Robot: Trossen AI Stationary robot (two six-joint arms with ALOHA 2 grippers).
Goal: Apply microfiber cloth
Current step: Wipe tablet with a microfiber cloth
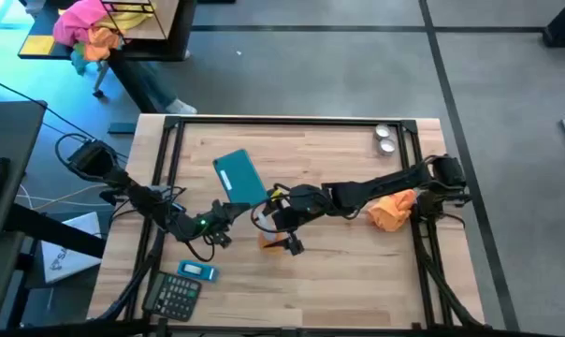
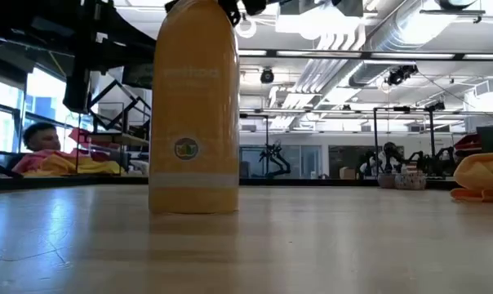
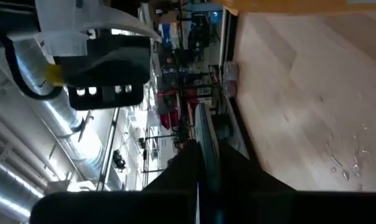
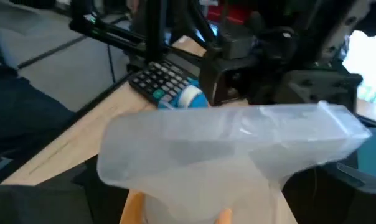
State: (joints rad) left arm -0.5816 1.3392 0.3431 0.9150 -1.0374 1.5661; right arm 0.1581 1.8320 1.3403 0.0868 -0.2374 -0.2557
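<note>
Nothing wiped yet: my right gripper (image 1: 284, 239) clamps the spray bottle (image 2: 194, 114); left fingers (image 3: 203, 163) pinch the phone (image 1: 239, 176); cloth (image 1: 392, 210) lies untouched beside the bottle.

Even, bright overhead light on the tabletop (image 1: 339, 281); soft short shadows under the arms. Cyan cast at the high view's left edge. Low view: ceiling lamps (image 2: 328, 33) glare, spray bottle (image 2: 194, 114) close and soft. Right wrist view: white nozzle (image 4: 238, 149) badly blurred. Left wrist view dark at bottom, ceiling glare.
</note>
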